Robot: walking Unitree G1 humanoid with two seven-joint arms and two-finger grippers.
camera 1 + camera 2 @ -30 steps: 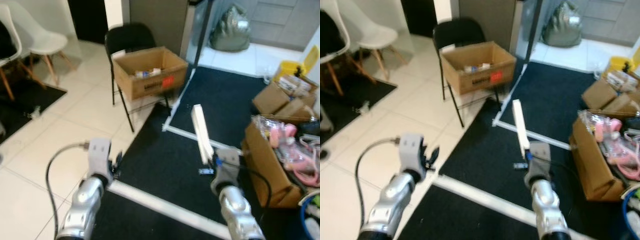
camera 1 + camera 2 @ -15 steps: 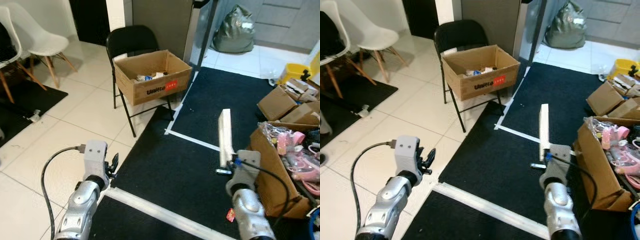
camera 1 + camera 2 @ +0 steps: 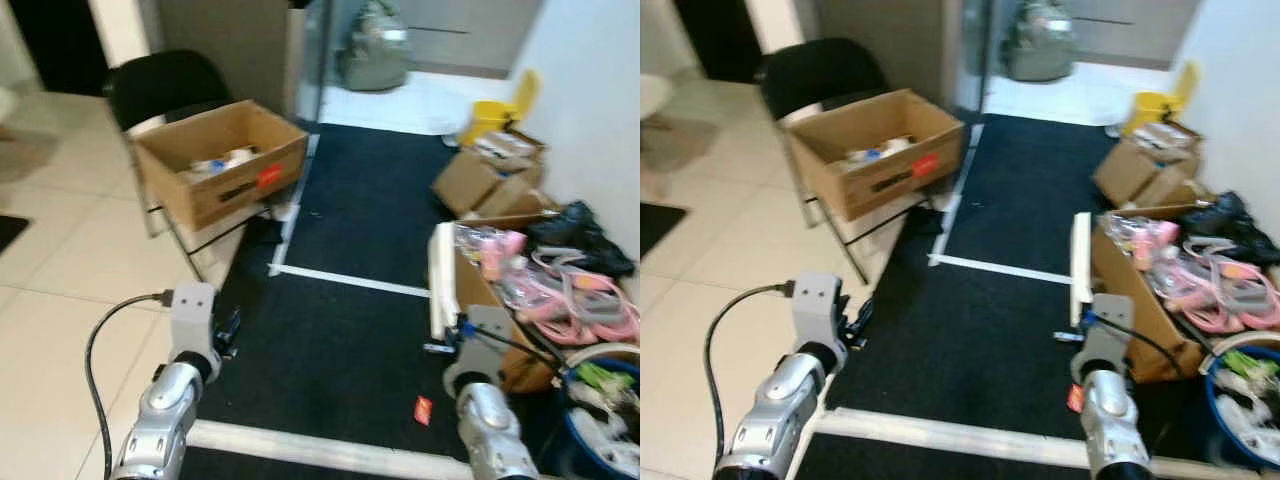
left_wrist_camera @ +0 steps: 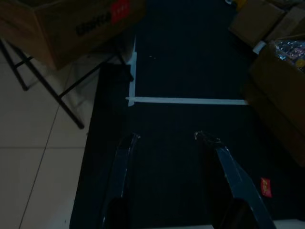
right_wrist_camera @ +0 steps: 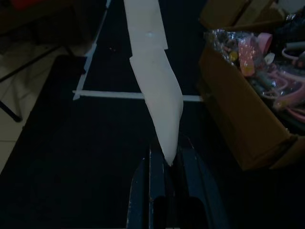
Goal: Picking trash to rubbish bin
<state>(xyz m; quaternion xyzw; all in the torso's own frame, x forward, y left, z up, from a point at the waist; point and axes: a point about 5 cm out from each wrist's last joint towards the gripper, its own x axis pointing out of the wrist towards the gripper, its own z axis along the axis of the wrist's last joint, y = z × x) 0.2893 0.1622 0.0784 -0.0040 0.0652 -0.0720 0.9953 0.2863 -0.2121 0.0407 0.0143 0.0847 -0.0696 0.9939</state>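
Observation:
My right gripper (image 5: 166,153) is shut on the lower end of a long white strip of paper (image 5: 154,76), which stands up from it over the black mat (image 3: 350,330). In the eye views the strip (image 3: 1079,266) rises beside a brown box of pink things. A small red wrapper (image 3: 423,410) lies on the mat just left of my right arm and also appears as the wrapper (image 4: 265,187) in the left wrist view. My left gripper (image 4: 167,136) hangs open over the mat's left edge with nothing in it. An open cardboard box (image 3: 221,160) holding litter sits on a black chair at the far left.
A brown box of pink cables (image 3: 505,300) and a blue tub (image 3: 600,425) crowd my right side. More cardboard boxes (image 3: 482,176), a yellow bucket (image 3: 494,116) and a grey bag (image 3: 375,55) stand farther back. White tape lines (image 3: 345,281) cross the mat; pale tiles lie to the left.
The camera has turned right, so the chair and box slid left in view. The red wrapper and blue tub came more fully into view. My right gripper still holds the white strip.

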